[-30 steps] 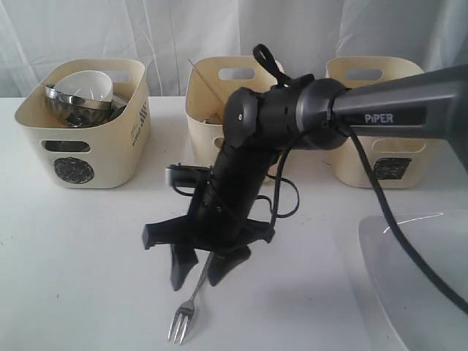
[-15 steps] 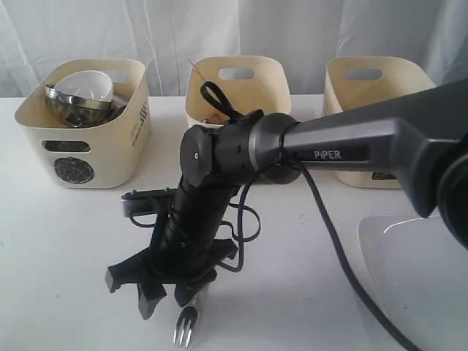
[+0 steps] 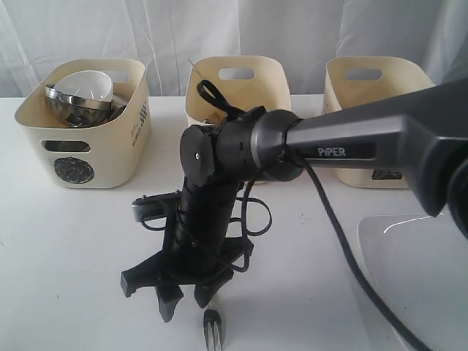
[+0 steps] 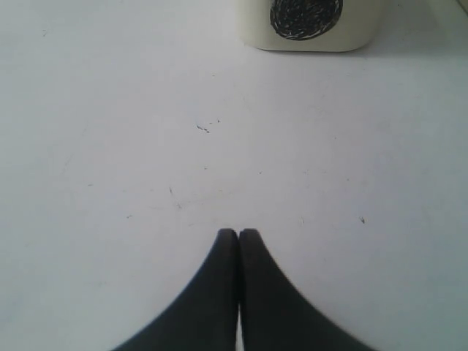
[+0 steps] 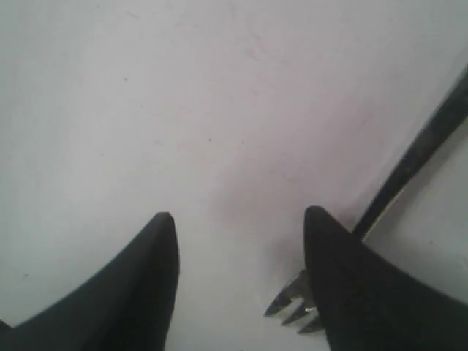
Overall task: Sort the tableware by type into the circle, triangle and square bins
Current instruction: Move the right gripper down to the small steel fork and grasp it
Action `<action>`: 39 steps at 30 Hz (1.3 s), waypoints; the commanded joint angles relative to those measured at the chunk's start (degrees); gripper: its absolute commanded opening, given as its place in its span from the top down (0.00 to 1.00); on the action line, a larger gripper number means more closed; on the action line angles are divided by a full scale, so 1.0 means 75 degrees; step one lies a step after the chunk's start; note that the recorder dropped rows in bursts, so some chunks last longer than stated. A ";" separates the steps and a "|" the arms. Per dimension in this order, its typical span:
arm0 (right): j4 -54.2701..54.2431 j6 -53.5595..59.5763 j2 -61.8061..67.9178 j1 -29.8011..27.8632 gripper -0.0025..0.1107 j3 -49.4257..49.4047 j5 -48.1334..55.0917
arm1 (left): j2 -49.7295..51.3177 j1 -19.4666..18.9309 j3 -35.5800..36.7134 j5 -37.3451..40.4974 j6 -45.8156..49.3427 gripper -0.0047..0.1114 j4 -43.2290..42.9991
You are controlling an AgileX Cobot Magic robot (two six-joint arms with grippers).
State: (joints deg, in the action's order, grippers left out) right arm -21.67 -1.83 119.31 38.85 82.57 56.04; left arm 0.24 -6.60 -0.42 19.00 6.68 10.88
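Observation:
A steel fork lies at the table's front edge; only its tines show below my right gripper. That gripper stands open, low over the table. In the right wrist view the fork passes under one finger, its tines poking into the gap, with the right gripper holding nothing. The left bin, marked with a circle, holds a white bowl and a steel bowl. A chopstick sticks out of the middle bin. My left gripper is shut on nothing above bare table.
The right bin stands at the back right, its mark mostly hidden by the arm. A large white plate lies at the front right. The right arm's cable hangs across the middle. A circle-marked bin shows in the left wrist view.
The right arm swung left and down toward the front edge, lowering its open gripper over the fork. The visible tines now sit a little farther right. The left gripper stayed shut.

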 commanded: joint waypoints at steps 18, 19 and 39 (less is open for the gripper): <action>0.2165 -0.3433 -0.0385 0.0599 0.54 0.0010 0.0952 | -0.0032 -0.0015 0.0056 0.0068 0.0032 0.96 0.0046; 0.2186 -0.3476 -0.0327 0.0600 0.54 0.0010 0.0848 | -0.0032 -0.0015 0.0056 0.0068 0.0032 0.96 0.0046; 0.3037 -0.4031 0.0101 0.1017 0.54 -0.0001 0.0222 | -0.0032 -0.0015 0.0056 0.0068 0.0032 0.96 0.0046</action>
State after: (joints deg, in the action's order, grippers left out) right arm 0.00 -31.79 120.04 46.32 82.71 57.70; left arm 0.24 -6.60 -0.42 19.00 6.68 10.88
